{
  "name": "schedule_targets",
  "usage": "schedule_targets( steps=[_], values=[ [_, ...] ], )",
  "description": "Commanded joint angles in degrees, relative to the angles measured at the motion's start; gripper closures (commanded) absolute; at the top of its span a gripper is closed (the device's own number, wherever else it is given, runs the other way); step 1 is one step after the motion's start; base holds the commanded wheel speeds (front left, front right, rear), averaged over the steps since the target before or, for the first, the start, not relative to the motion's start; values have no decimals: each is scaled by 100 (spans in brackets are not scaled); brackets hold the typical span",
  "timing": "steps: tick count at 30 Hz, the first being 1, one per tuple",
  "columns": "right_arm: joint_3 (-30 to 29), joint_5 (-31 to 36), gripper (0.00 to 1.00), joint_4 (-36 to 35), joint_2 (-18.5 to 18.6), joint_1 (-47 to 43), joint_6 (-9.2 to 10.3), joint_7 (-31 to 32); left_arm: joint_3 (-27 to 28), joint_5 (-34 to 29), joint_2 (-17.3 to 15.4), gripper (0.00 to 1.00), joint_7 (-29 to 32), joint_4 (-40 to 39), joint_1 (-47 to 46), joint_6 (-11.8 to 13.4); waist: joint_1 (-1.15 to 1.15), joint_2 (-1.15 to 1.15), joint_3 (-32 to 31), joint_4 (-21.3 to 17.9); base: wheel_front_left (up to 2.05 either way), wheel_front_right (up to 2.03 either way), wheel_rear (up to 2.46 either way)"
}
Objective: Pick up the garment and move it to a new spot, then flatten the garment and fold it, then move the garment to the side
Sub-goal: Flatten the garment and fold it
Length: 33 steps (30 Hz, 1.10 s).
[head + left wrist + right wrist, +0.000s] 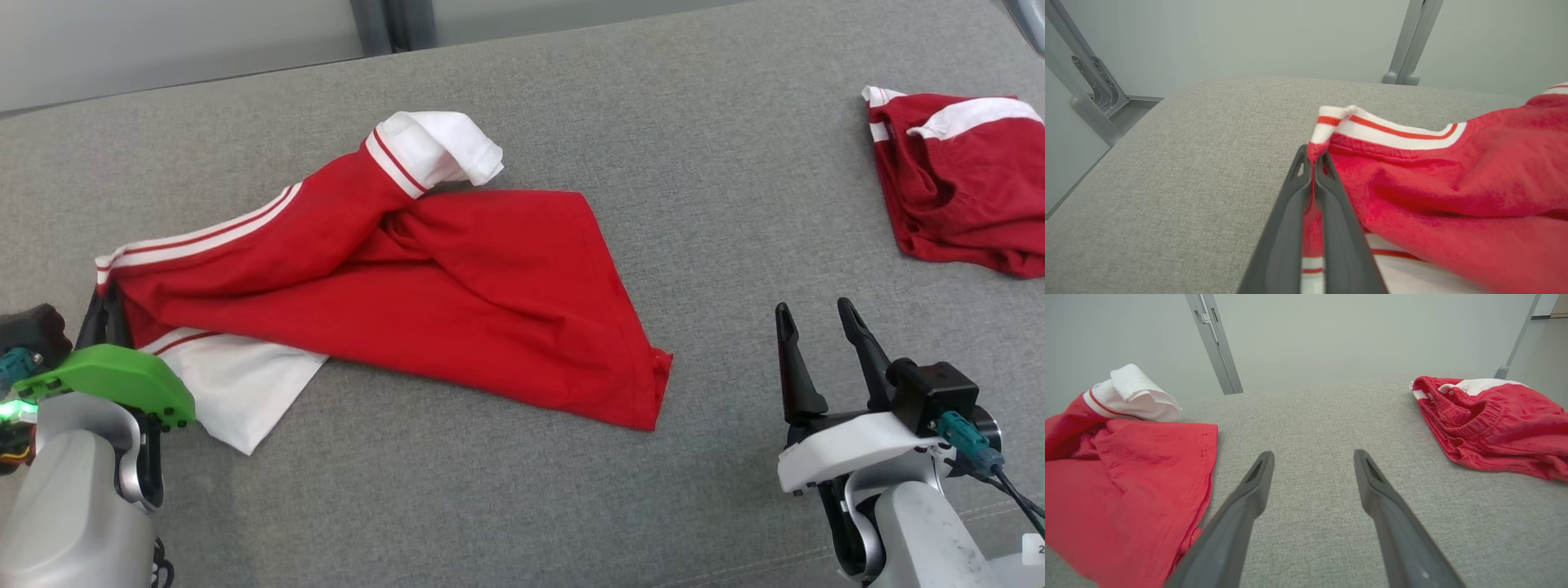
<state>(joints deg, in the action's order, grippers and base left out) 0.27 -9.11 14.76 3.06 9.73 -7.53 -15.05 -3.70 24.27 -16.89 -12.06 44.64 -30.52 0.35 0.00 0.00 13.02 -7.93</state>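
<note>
Shirt (457,286) crumpled on left half of bench (571,490), long axis running left edge to centre. Left claw (1312,157) clenched on its striped trim at the left end; right claw (816,322) spread, empty, near the free right corner, nearer arm there

Grey fabric surface (735,245), crumpled red shorts (963,188) at right, metal posts (1214,343)

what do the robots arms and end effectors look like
Pale silver-grey forearms. Each has two long, tapered dark grey fingers with slotted tips. The left end effector has a bright green cover; the right end effector has a white cover, a black camera block, a teal connector and black cable.
</note>
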Motion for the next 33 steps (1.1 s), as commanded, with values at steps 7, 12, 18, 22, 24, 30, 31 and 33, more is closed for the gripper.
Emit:
schedule_targets(
  steps=[7,12,18,22,24,30,31,33],
  values=[
    [60,0,0,118,45,-38,8,-18,-80,24,162,0,-96,189,244,23,0,0,-222,70,0,0,0],
    [116,-6,0,172,112,-99,8,-18,-137,-50,257,0,-249,-136,441,-39,0,0,-413,228,0,0,0],
    [226,-45,0,361,282,4,8,-18,-183,-181,399,0,-311,-903,987,-61,0,0,-567,498,0,0,0],
    [396,-113,0,646,415,296,8,242,-289,-317,562,0,-311,-1624,1533,25,0,0,-597,720,0,0,0],
    [519,-163,0,809,492,489,8,443,-316,-367,657,0,-311,-1954,1834,75,0,0,-592,846,0,0,0],
    [838,-479,0,1443,632,1141,8,1036,-370,-343,977,0,-313,-2685,2462,132,0,0,-510,1245,0,0,0],
    [905,-568,0,1596,643,1246,8,1139,-417,-354,1023,0,-313,-2783,2548,132,0,0,-491,1324,0,0,0],
    [1023,-690,0,1894,668,1400,8,1319,-495,-380,1076,0,-314,-2929,2643,128,0,0,-461,1471,0,0,0]
  ],
)
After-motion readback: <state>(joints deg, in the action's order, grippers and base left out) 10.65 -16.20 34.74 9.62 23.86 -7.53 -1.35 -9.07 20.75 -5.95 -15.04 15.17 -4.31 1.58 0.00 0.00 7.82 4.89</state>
